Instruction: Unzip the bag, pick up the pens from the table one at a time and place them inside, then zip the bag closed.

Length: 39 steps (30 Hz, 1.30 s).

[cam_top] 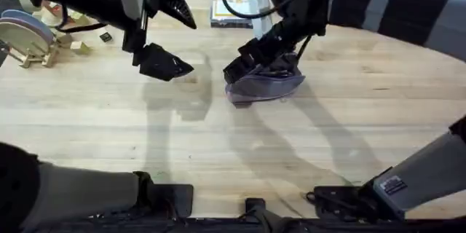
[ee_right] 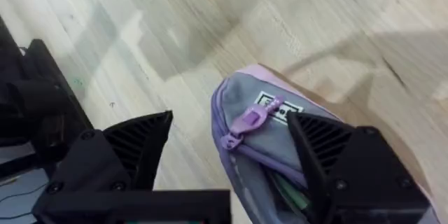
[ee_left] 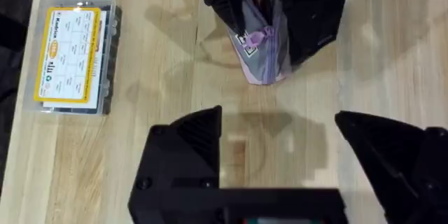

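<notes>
The lavender and grey bag (cam_top: 268, 84) lies on the table (cam_top: 349, 131) right of centre. My right gripper (cam_top: 237, 69) hovers over its left end, open. In the right wrist view the right gripper (ee_right: 229, 117) has its fingers either side of the bag's end (ee_right: 241, 98), where the purple zipper pull (ee_right: 248, 120) sits. The zip gapes behind the pull. The pens show green through it. My left gripper (cam_top: 171, 64) hangs open and holding nothing to the left of the bag. In the left wrist view the left gripper (ee_left: 278, 115) faces the bag (ee_left: 264, 56).
A flat clear box with a yellow label (ee_left: 70, 56) lies at the back of the table, also seen as the box (cam_top: 229, 11). Wooden toys (cam_top: 29, 33) and small blocks (cam_top: 80, 44) crowd the far left. Bare wood stretches across the front.
</notes>
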Tool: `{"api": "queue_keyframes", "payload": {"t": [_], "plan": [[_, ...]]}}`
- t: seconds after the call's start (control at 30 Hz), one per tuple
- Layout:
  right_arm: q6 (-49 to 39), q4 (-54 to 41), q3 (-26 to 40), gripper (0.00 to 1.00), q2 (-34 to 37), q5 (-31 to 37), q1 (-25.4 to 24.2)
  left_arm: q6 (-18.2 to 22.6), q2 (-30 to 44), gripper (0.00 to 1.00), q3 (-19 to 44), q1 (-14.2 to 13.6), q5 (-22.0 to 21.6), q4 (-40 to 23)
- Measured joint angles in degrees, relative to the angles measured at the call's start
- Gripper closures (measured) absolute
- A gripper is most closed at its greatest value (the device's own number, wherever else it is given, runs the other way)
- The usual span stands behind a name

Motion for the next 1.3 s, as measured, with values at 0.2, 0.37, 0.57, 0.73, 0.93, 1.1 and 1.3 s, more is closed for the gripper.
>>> {"api": "queue_keyframes", "payload": {"t": [0.2,0.37,0.57,0.73,0.93,1.1,1.3], "plan": [[0.00,-1.70,0.00,0.004,0.00,-0.88,0.00,0.00,0.00,0.007,0.00,0.00,0.00,0.00],[0.00,-2.13,0.00,0.005,0.00,-4.38,0.00,0.00,-0.01,0.007,0.00,0.00,0.00,0.00],[0.02,-2.38,0.00,0.007,0.00,-8.11,0.00,-0.02,0.00,0.007,0.00,0.00,0.00,0.00],[0.02,-2.36,0.00,0.119,0.00,-9.20,0.00,0.00,-0.02,0.008,0.00,0.00,0.00,0.00],[0.07,-2.34,0.00,0.332,0.00,-9.38,-0.02,0.00,-0.02,0.007,0.00,0.00,0.00,0.00],[0.06,-2.32,0.00,0.486,0.00,-9.35,-0.12,0.00,-0.02,0.008,0.00,0.00,0.00,0.00],[0.02,-2.29,0.00,0.766,0.00,-9.35,-0.26,0.00,-0.02,0.007,0.00,0.00,0.00,0.00]]}}
